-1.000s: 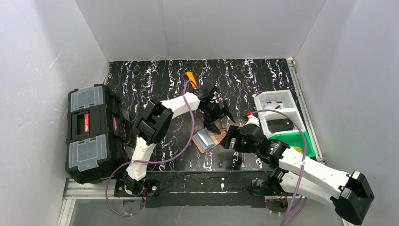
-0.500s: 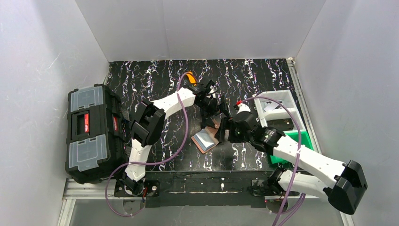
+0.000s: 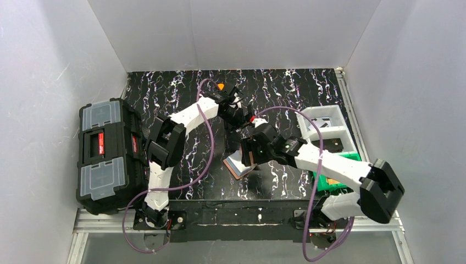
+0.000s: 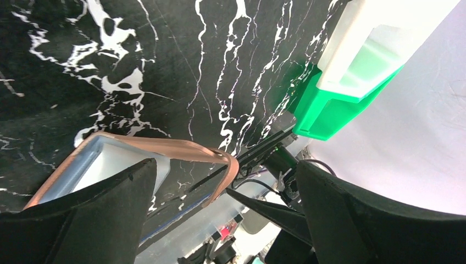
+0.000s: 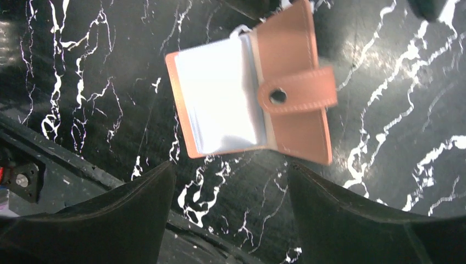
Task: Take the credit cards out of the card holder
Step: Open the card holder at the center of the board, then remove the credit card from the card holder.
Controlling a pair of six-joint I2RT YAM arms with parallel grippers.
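The brown card holder [image 3: 235,167] lies open on the black marbled mat. In the right wrist view it [image 5: 299,126] shows a strap with a snap, and a pale blue-grey card [image 5: 220,104] sits in its left sleeve. I cannot tell an orange-tan card from the leather. My right gripper [image 3: 249,156] hovers just above the holder, open and empty, with its fingers [image 5: 99,220] on the near side of it. My left gripper [image 3: 236,113] is open and empty, farther back. In the left wrist view the holder's curled flap [image 4: 181,148] lies ahead of the left gripper [image 4: 225,220].
A black toolbox [image 3: 107,154] stands at the left. A white divided tray [image 3: 324,118] and a green bin [image 3: 343,165] stand at the right, the bin also in the left wrist view [image 4: 329,104]. An orange knife tip [image 3: 220,86] shows behind the left arm.
My right gripper has swung left and forward until it is over the card holder. My left gripper has drawn back from the holder toward the far side. The holder has stayed put.
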